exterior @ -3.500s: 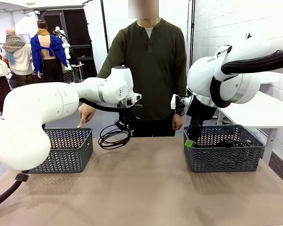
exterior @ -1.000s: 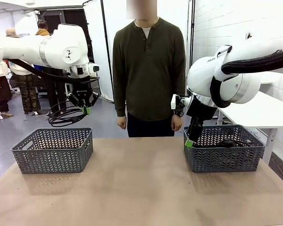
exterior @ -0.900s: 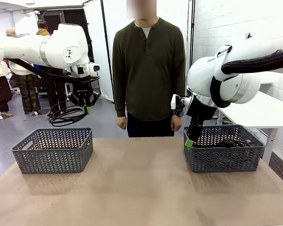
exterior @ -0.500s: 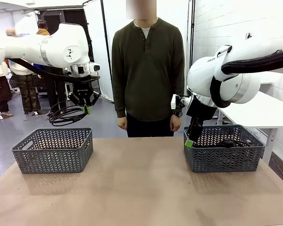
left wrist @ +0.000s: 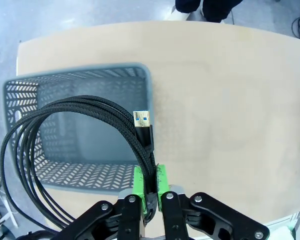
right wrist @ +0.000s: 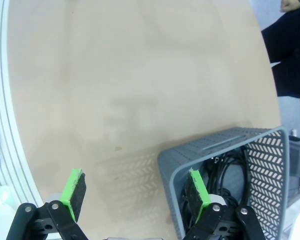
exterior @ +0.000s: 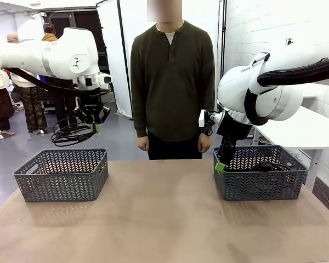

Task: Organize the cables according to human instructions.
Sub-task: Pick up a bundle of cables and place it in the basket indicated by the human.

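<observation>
Where the brown matte worktop point(exterior: 170, 213) spreads between the arms, two grey plastic lattice baskets: left basket point(exterior: 63, 174) near the left edge, right basket point(exterior: 260, 171) near the right edge, well apart, bare surface between them. Faint smudges and scuff marks across the top, pale rounded edge seen from the left wrist.

Left gripper point(exterior: 94, 127) raised high above the left basket, jaws together, clamped on a coiled black braided cable point(exterior: 71, 135) hanging in loops beside and below the green pads point(left wrist: 158, 177). From the left wrist, cable's gold USB plug point(left wrist: 142, 120) pointing upward past the pads, loops dangling over the basket's open interior.

Right gripper point(exterior: 220, 166) raised above the near left corner of the right basket, jaws apart and holding nothing; from the right wrist, one green pad over bare worktop, the other over the basket's inside. More black cables point(right wrist: 230, 167) lying tangled inside that basket.

Person in a dark olive long-sleeved henley point(exterior: 172, 76) standing at the far side, arms hanging down, hands point(exterior: 142, 143) just above the worktop's far edge.

Behind: white brick wall on the right, white panels, grey floor, another white table at far right.
</observation>
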Controlling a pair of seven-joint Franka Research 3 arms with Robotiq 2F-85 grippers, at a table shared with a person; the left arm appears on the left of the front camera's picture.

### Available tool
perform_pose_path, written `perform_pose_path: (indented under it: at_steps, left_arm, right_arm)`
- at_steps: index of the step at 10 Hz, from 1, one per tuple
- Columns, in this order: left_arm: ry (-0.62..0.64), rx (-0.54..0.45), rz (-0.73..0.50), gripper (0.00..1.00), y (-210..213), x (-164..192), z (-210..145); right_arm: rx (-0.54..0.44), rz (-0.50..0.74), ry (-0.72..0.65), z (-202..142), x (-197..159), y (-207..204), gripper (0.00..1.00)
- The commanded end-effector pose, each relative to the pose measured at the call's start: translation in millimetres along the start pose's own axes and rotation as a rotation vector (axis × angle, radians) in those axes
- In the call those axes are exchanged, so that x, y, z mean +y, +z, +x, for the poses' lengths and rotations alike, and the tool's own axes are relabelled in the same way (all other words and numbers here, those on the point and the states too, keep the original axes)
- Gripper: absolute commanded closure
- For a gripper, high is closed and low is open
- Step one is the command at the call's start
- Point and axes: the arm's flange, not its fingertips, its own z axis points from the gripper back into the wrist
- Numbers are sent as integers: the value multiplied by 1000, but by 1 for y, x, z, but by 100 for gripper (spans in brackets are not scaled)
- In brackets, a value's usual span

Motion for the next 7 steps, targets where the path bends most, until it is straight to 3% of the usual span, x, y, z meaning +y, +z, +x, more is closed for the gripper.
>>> perform_pose_path:
  at_steps: [1,7]
  left_arm:
    - [-18,-39,48,100,-4,33,-11]
    - [46,-31,81,100,-47,68,-22]
  right_arm:
    - [3,-2,-4,0,1,-1,0]
    - [3,-2,-4,0,1,-1,0]
